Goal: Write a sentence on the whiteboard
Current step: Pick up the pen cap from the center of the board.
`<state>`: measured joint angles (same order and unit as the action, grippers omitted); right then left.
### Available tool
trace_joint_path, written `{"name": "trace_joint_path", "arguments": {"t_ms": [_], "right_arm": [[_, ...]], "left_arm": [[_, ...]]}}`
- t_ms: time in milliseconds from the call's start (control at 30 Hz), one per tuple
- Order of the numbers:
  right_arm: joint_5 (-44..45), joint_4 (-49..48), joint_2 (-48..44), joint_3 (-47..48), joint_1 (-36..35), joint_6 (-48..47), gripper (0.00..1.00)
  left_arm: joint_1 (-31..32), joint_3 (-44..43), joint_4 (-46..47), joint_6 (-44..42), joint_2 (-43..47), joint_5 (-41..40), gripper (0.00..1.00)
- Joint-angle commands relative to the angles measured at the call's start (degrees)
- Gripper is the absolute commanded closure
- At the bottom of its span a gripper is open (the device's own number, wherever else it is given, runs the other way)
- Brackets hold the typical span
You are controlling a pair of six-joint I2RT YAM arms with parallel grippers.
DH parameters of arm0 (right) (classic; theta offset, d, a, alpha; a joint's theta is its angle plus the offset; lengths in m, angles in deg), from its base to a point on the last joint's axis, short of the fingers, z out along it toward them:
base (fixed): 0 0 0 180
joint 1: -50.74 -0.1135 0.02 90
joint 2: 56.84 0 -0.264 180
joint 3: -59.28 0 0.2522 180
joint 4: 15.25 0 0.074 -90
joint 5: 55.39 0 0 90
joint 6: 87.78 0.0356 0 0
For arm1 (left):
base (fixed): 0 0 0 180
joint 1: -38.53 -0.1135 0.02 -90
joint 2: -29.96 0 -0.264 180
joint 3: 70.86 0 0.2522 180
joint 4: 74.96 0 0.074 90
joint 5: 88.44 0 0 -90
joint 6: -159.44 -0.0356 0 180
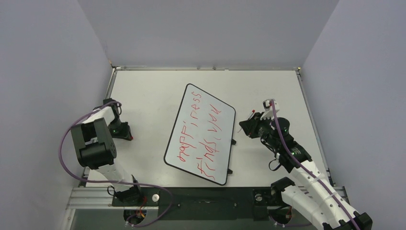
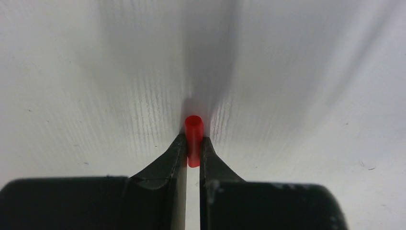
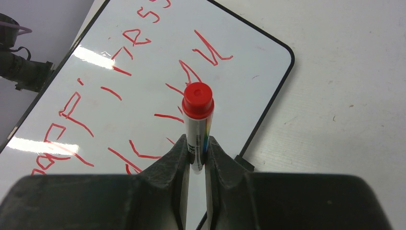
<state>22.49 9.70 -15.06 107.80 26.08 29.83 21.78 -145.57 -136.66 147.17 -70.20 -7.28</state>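
Observation:
The whiteboard lies tilted in the middle of the table, and its glossy face also fills the right wrist view. The sentence runs along it in two red handwritten lines; some of its strokes show behind the marker. My right gripper hovers just right of the board, shut on a white marker with a red end. My left gripper is down at the table left of the board, shut on a small red cap.
Two small black clips stick out from the board's right long edge; one clip is close under my right fingers. Grey walls close in the table on three sides. The arm bases and rail sit at the near edge.

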Motion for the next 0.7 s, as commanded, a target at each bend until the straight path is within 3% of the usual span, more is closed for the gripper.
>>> {"name": "trace_joint_path", "arguments": {"t_ms": [0,233,533,667], "right_arm": [[0.3,-2.3,-0.8,1.0,0.5,-0.6,1.0],[-1.0,-1.9,-1.4,1.8,0.5,0.2,1.0],[-3.1,-1.7,-3.5,4.5,0.4,2.4,1.0],[-3.5,-1.4,-4.2,6.0,0.3,2.7,1.0]], "left_arm": [[-0.3,4.1,6.9,-1.7,-0.4,0.7,1.0],[-0.1,3.7,9.2,-10.7,5.2,1.1,1.0],[-0.3,7.1,18.2,-25.9,33.1,5.4,1.0],[-0.3,4.6,17.6,-32.6,42.5,8.2,1.0]]}}
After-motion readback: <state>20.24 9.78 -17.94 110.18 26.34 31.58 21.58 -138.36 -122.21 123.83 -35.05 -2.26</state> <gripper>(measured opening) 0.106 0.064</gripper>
